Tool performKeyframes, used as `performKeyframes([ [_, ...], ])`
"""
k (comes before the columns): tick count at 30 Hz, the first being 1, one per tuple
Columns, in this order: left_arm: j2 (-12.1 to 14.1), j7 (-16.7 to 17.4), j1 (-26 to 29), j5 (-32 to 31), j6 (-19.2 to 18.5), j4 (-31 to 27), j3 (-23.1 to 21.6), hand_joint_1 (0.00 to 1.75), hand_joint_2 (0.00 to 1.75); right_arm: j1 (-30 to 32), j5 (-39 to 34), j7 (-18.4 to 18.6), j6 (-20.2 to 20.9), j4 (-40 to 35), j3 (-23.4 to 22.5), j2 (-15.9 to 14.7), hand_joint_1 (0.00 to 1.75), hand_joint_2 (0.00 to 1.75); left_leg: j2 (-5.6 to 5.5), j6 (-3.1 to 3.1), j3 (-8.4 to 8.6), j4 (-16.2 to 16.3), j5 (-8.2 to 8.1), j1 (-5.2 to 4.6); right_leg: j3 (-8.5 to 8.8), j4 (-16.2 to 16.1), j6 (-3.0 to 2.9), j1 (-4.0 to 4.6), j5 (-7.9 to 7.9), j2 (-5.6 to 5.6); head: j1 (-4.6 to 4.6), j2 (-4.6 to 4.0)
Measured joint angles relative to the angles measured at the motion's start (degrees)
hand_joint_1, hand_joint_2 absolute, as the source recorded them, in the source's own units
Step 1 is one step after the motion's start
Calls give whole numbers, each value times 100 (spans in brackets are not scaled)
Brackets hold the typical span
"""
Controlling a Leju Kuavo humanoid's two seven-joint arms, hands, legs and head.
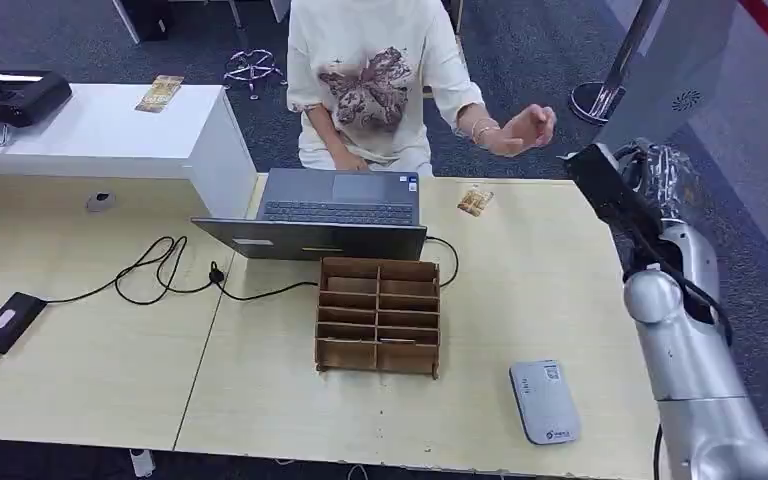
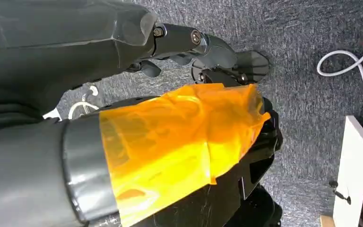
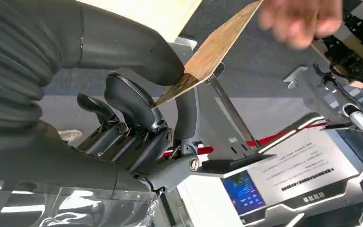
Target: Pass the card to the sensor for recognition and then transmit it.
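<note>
Card (image 3: pixel 203 59) pinched in right hand (image 3: pixel 142 113)

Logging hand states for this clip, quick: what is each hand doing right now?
Left hand: hanging over the floor, holds nothing; fingers curled or apart cannot be told.
Right hand: pinches a card, which a person's hand reaches.

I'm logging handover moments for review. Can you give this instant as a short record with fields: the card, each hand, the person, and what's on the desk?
card: wood-patterned card, pinched by the right hand between thumb and a finger
person's hand: at the card's far end, blurred; contact unclear
left hand: hanging above grey carpet, holding nothing visible
sensor: grey reader on the desk
other items: laptop, wooden organizer, second card
</note>
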Motion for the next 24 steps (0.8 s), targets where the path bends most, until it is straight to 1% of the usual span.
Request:
performKeyframes([
  [5, 2, 0, 1, 4, 11, 0, 6, 0, 0, 16, -239, -55, -9, -129, -156, -35, 175, 175, 0, 0, 0, 1, 0, 0, -2, 0, 0, 0, 0, 0, 0, 0],
  [8, 2, -2, 2, 35, 11, 0, 15, 0, 0, 45, -511, -83, 52, -251, -295, -103, 175, 175, 0, 0, 0, 1, 0, 0, -3, 0, 0, -1, 0, 0, 2, 0],
  [15, 13, -17, 12, 120, 11, 0, 90, 0, 0, 254, -1328, -90, 627, -479, -660, -374, 175, 175, 4, 0, -3, 1, -1, -3, -9, -1, 0, -4, 0, 5, -2, -2],
  [19, 20, -66, 35, 203, 0, 0, 173, 0, 0, 576, -2125, -103, 1336, -634, -945, -715, 175, 175, -14, 1, -9, 5, -1, -2, -7, -2, 1, -3, -2, -15, 7, 0],
  [20, 24, -74, 39, 214, -4, 0, 199, 0, 0, 667, -2337, -103, 1529, -660, -1004, -811, 175, 175, -13, 1, -8, 5, -1, -2, -7, -2, 2, -4, -1, -13, -9, -2],
  [21, 26, -83, 37, 234, -11, 0, 231, 0, 0, 752, -2552, -103, 1721, -704, -1060, -935, 175, 175, -13, 1, -8, 6, -2, -2, -7, -2, 2, -3, -2, -14, 6, -2],
  [24, 28, -120, 36, 273, -41, 0, 302, 0, 0, 1013, -3190, -98, 2311, -741, -1172, -1270, 175, 175, -16, 0, -12, 10, -3, -3, -9, -2, 2, -5, -2, -15, 2, -2],
])
